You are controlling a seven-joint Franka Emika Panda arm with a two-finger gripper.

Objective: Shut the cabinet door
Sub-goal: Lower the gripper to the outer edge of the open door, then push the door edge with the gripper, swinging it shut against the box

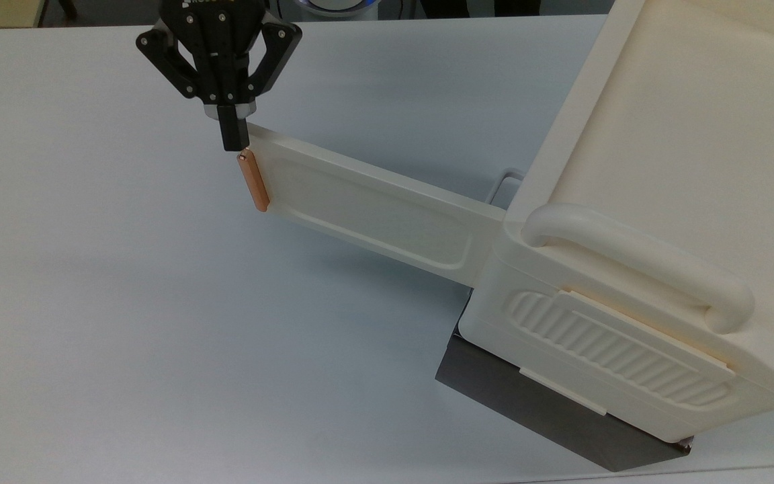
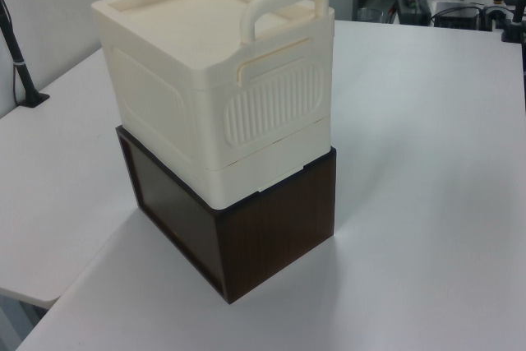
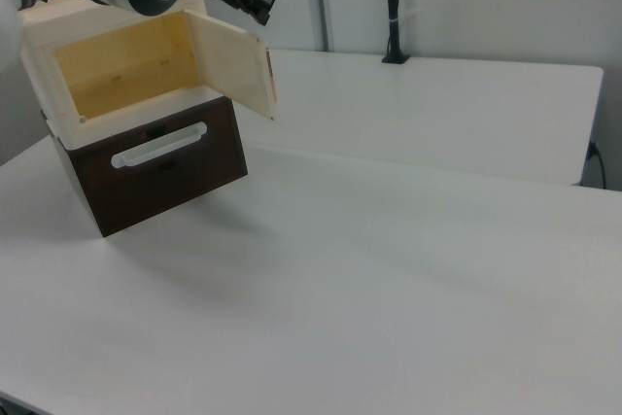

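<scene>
The cabinet door is a flat cream panel with a copper-orange bar handle at its free end. It stands swung wide open from the cream cabinet. In the right view the door hangs open beside the hollow yellow interior. My black gripper is shut, its fingertips at the door's free end, right by the upper tip of the handle. From the right view the gripper sits above the door's top outer corner. Whether it touches the door I cannot tell.
The cream cabinet rests on a dark brown box with a white drawer handle. Two thick curved carry handles top the cabinet. The white table spreads around; a black pole stands at its far edge.
</scene>
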